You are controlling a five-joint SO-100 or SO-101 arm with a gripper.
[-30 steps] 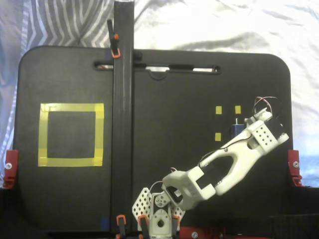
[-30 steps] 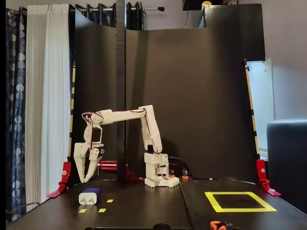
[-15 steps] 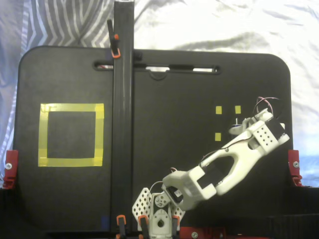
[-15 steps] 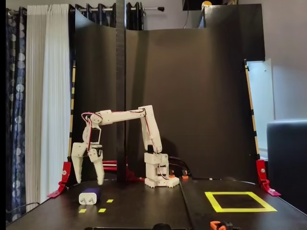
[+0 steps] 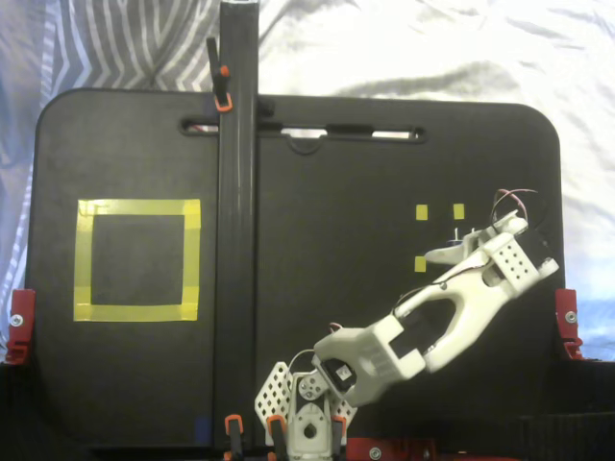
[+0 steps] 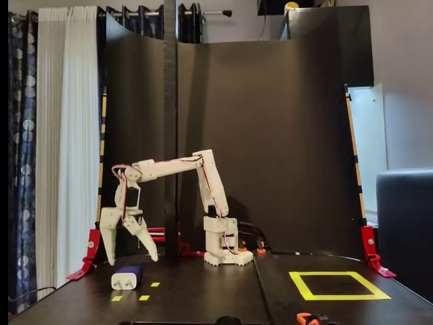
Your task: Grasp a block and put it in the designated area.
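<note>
In the side-on fixed view the tool [image 6: 130,255] is hanging with its two fingers spread wide, released and gripping nothing, just above the block [image 6: 126,277]. The block is lying on the black table [image 6: 203,291] among small yellow tape squares [image 6: 144,297], near the table's 8 o'clock corner in that view. From above it is almost wholly hidden under the arm; only a prong is peeking out. The designated area [image 5: 137,259] is sitting well apart, at 9 o'clock in the top view. The block is looking rigid, light and smooth-sided, so it may be slippery; the fingers should be closing across its flat sides, mid-body, clear of the prongs.
</note>
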